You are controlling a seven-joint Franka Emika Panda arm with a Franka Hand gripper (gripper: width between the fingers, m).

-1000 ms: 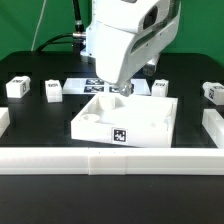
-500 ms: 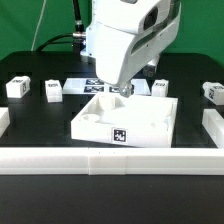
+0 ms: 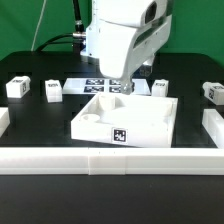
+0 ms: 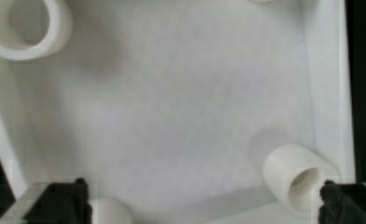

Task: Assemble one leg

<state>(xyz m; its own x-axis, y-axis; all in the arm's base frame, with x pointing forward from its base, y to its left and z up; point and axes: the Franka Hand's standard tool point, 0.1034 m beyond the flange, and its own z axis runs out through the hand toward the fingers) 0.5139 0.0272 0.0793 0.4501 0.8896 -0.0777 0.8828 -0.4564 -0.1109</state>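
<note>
Gripper (image 3: 122,89) hovers over far corner of white panel (image 3: 95,128), frame centre. Wrist view: fingers (image 4: 64,200) spread wide, nothing held. Nearest leg (image 3: 160,87) lies on its side just beyond panel's far edge, on exterior view's right of gripper. Second leg (image 3: 52,91) and third leg (image 3: 16,87) sit middle left, well apart. Likely reach: short, downward.

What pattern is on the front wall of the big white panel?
A black-and-white square tag, fixed to the panel; it shows best in the exterior view.
</note>
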